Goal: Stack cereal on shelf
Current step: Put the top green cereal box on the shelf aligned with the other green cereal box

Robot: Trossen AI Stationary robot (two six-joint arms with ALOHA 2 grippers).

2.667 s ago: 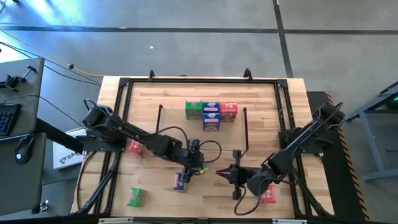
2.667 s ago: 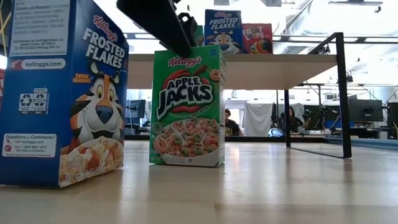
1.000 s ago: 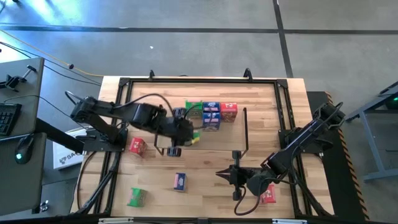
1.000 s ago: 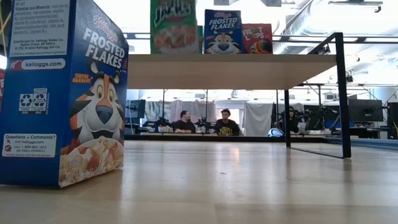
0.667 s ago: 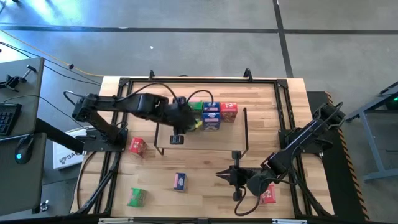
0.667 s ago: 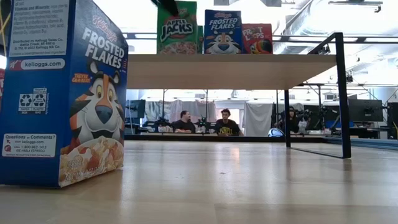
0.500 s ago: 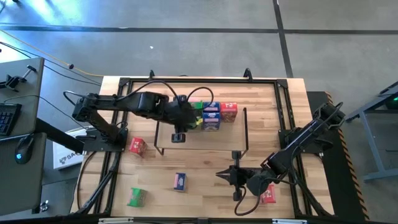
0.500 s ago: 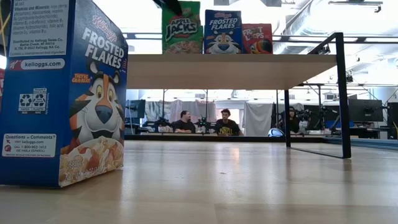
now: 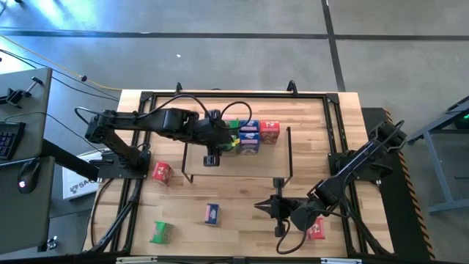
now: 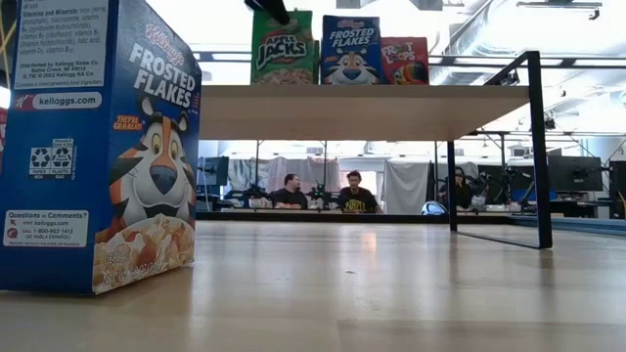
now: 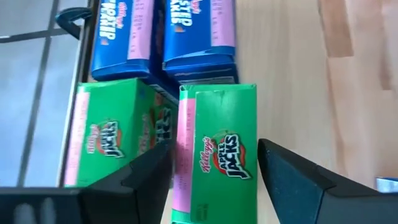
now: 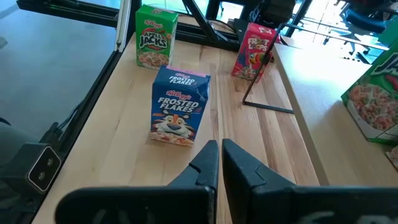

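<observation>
On the shelf our left gripper hangs over a green box, its two fingers spread apart on either side of the box with a gap showing along each flank, so we grip nothing. That green box stands upright on the shelf top, and from table height it reads as an Apple Jacks box with our arm just above its upper edge. Beside it stand a blue box and then a red box, the three in a row. Our wrist camera shows a second green box right behind the first, and two blue ones farther on, all packed close together. From above, the cluster sits near the far side of the shelf, with the red box at its right end. Our right gripper waits well above the table's near right part, fingers pressed together and holding nothing. Loose on the table lie a blue box near the front middle, a green one at the front left, a red one at the left, and another red one under our right arm.
</observation>
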